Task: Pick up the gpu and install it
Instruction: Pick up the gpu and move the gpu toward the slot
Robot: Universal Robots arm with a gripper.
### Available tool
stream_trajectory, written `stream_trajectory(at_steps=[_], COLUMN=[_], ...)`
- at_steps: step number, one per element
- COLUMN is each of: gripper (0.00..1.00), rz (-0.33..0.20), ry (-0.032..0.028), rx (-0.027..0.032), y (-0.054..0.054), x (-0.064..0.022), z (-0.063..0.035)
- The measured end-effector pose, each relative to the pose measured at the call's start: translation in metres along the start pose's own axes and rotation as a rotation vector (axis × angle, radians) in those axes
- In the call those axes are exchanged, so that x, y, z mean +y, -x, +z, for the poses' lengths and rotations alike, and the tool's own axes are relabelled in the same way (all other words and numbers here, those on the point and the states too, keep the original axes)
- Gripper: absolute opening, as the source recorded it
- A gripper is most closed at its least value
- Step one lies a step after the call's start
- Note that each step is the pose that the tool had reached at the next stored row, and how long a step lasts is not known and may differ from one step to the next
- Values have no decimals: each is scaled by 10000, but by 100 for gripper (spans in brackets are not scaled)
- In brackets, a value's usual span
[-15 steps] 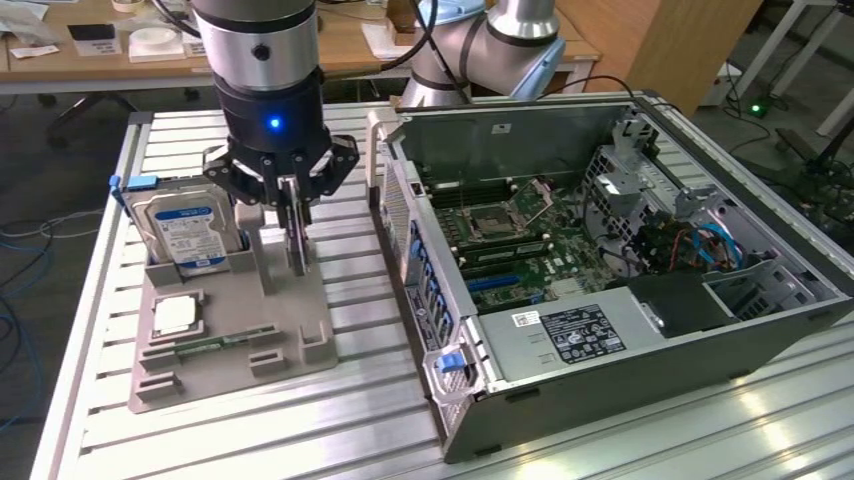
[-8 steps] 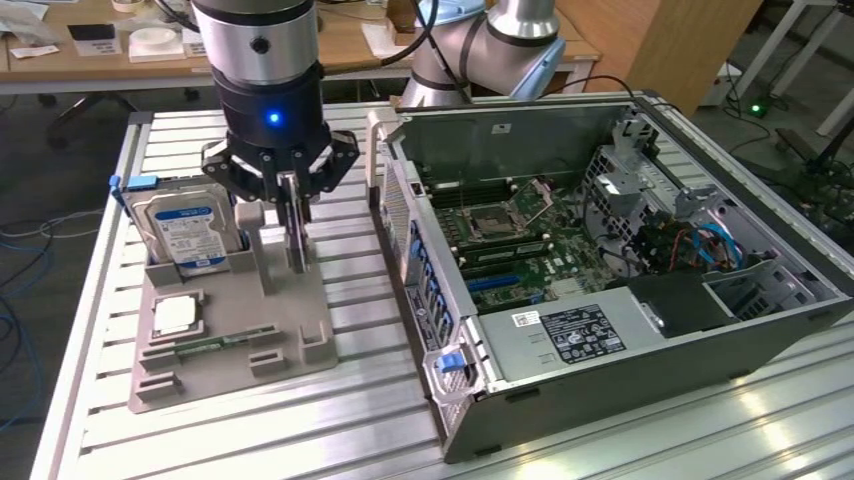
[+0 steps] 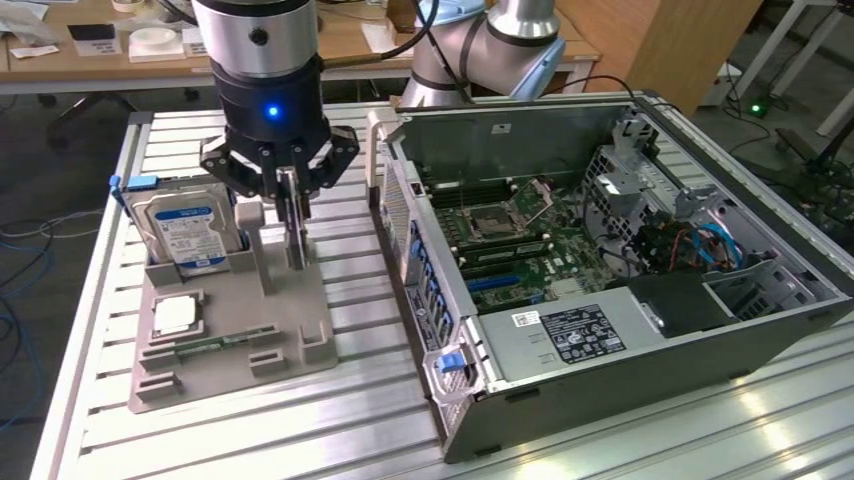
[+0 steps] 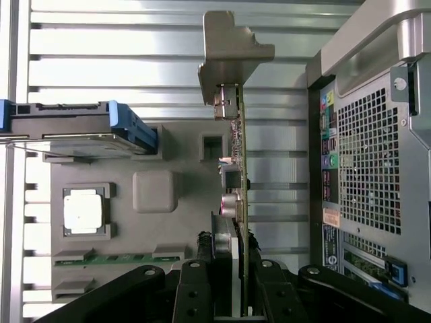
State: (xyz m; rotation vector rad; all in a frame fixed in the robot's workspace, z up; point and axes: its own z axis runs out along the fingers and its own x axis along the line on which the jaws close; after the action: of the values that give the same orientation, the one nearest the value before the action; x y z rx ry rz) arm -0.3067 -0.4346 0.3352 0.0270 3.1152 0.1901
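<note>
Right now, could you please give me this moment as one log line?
gripper: shut on gpu | gpu: upright at tray | case: open

Resting on the slatted metal bench (image 3: 374,420): a grey holder plate (image 3: 227,330) toward the exterior view's left, just beside an open computer case (image 3: 641,385) lying on its side.

A blue-labelled hard drive (image 3: 187,228) stands upright in a slot of a grey fixture plate (image 3: 234,330) on the slatted metal bench (image 3: 360,410). A square processor (image 3: 176,315) and a green memory stick (image 3: 200,347) sit in the plate's recesses. An opened computer case (image 3: 667,350) lies just beside the plate.
</note>
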Motion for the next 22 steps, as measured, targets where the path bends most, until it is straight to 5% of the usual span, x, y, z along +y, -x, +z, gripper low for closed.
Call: stream_trajectory(at_steps=[22], gripper=[28], rz=[-9], ry=[6], rx=[1], y=[3], x=[16], z=[-145])
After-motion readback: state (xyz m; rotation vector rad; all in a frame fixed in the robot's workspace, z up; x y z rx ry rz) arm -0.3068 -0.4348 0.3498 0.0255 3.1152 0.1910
